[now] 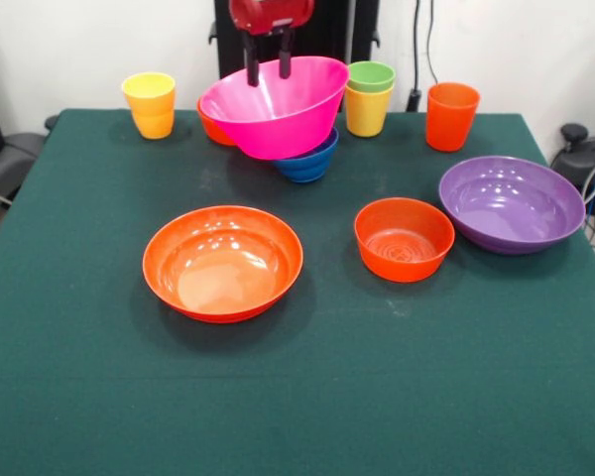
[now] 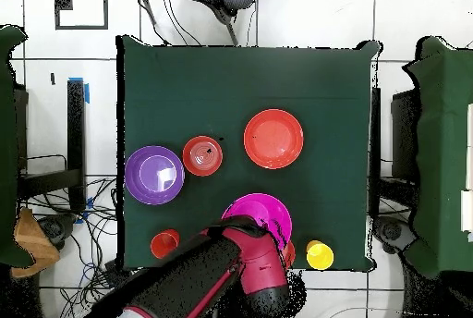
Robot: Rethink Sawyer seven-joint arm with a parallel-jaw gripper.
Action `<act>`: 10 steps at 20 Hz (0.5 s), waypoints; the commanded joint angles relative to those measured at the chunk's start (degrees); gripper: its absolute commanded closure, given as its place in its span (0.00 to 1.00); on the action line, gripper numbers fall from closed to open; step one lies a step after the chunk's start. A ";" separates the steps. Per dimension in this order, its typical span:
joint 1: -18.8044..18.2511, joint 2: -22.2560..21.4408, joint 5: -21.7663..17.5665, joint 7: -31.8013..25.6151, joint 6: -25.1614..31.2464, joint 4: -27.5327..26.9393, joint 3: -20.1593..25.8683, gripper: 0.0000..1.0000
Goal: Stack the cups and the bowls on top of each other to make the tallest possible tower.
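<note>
Front view: gripper point(image 1: 268, 67) open at tilted pink bowl point(image 1: 278, 111) rim; blue bowl point(image 1: 309, 159), orange bowl point(image 1: 213, 127) crowd beneath.

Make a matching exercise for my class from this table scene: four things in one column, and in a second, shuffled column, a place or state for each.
Things:
1. Big glossy pink plastic bowl
2. Small light green plastic cup
3. Wide glossy purple plastic bowl
4. Small blue plastic bowl

Places or states:
A. Nested in a yellow plastic cup
B. Tilted, rim close to the tool
C. Partly hidden under the pink bowl
D. Upright beside a small orange plastic bowl

Pairs: 1-B, 2-A, 3-D, 4-C
</note>
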 commanded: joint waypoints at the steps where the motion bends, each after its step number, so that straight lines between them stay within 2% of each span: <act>1: -2.61 -0.31 10.04 -23.44 4.91 2.97 12.45 0.00; 3: -2.47 0.06 11.08 -23.95 4.10 2.66 12.31 0.00; 4: -2.15 0.08 9.73 -22.14 3.86 2.06 12.07 0.00; 5: -1.97 0.28 10.22 -22.13 3.55 2.08 12.06 0.00; 7: -1.62 0.22 7.71 -17.36 2.58 1.27 11.38 0.00; 10: -1.30 0.65 6.14 -14.09 1.99 0.80 11.02 0.00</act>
